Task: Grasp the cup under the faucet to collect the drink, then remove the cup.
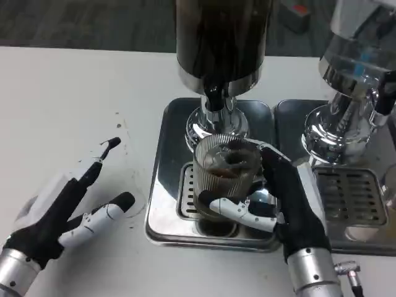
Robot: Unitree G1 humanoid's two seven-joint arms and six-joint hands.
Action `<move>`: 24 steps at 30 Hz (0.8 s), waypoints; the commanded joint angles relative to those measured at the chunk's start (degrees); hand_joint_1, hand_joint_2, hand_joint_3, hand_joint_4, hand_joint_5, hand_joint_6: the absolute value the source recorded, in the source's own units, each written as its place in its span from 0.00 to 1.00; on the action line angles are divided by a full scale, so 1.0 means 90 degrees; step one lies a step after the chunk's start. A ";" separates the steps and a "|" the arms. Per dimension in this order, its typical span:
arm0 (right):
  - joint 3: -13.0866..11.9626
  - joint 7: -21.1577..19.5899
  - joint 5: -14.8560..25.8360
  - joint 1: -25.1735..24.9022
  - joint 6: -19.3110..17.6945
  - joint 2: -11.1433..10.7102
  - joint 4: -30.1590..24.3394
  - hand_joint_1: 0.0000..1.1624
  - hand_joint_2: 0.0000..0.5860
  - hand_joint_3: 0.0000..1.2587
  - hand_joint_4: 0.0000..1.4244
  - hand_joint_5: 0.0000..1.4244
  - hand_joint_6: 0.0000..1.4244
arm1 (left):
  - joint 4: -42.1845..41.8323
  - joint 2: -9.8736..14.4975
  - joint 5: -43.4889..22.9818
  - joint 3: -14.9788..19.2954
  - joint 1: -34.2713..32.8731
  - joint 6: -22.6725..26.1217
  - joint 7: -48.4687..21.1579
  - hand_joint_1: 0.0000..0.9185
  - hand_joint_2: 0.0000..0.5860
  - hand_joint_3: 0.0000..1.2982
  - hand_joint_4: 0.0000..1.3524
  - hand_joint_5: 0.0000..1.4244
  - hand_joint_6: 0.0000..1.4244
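Now, step: your right hand (291,204) grips the cup (226,179) beneath the faucet (213,99), drink collecting.
Next: lift it away level.
Left hand (62,216): spread, holding nothing.

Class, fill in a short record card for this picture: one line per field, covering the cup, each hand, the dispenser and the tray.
cup: clear ribbed, dark drink inside, under the faucet
right hand: grips the cup
left hand: above the white table, fingers apart, holding nothing
dispenser: dark liquid in its tank
tray: metal, slotted grate below the cup
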 commanded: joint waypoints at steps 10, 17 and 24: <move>0.0022 0.0552 0.0188 0.0586 0.0099 -0.0084 -0.1119 0.93 0.33 0.39 0.42 0.44 0.63 | -0.1550 0.0531 0.1410 -0.0054 0.0761 0.0822 0.0779 0.00 0.24 0.00 0.00 0.00 0.00; 0.0004 0.0893 0.0353 0.0781 0.0118 -0.0159 -0.1470 0.92 0.33 0.39 0.42 0.44 0.63 | -0.1942 0.0881 0.1575 -0.0019 0.0998 0.0984 0.0738 0.00 0.23 0.00 0.00 0.00 0.00; 0.0049 0.1024 0.0271 0.1006 0.0128 -0.0238 -0.1885 0.91 0.32 0.39 0.42 0.44 0.64 | -0.2470 0.1263 0.1866 0.0036 0.1435 0.0980 0.0885 0.00 0.21 0.00 0.00 0.00 0.00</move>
